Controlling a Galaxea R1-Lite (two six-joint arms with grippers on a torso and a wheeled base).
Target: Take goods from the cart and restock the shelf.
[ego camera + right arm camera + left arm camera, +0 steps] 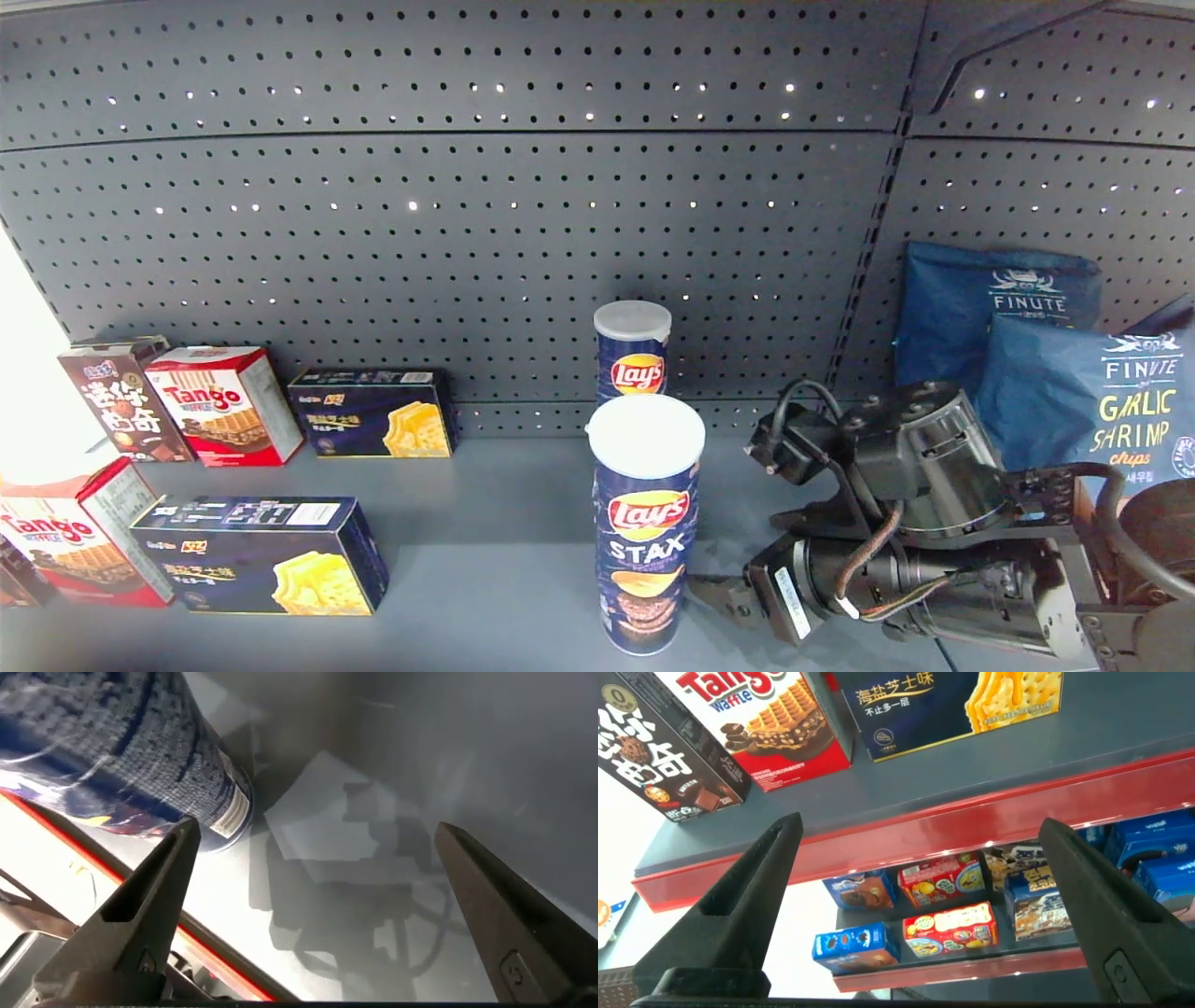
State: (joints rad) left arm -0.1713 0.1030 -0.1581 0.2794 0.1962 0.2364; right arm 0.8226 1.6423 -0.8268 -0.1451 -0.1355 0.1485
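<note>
The front can (644,523) stands upright on the shelf (504,560) near its front edge, long axis vertical, white lid up, printed face to the front. The rear can (633,350) stands straight behind it, against the pegboard (467,233). Bare floor lies between the cans and the boxes (257,555) to the left; the bags (1083,411) close off the right. The right gripper (318,829), jaws wide apart and empty, sits low just beside the front can's foot. The left gripper (920,823), also spread, points nearly level at the shelf's red lip (971,812) from in front.
</note>
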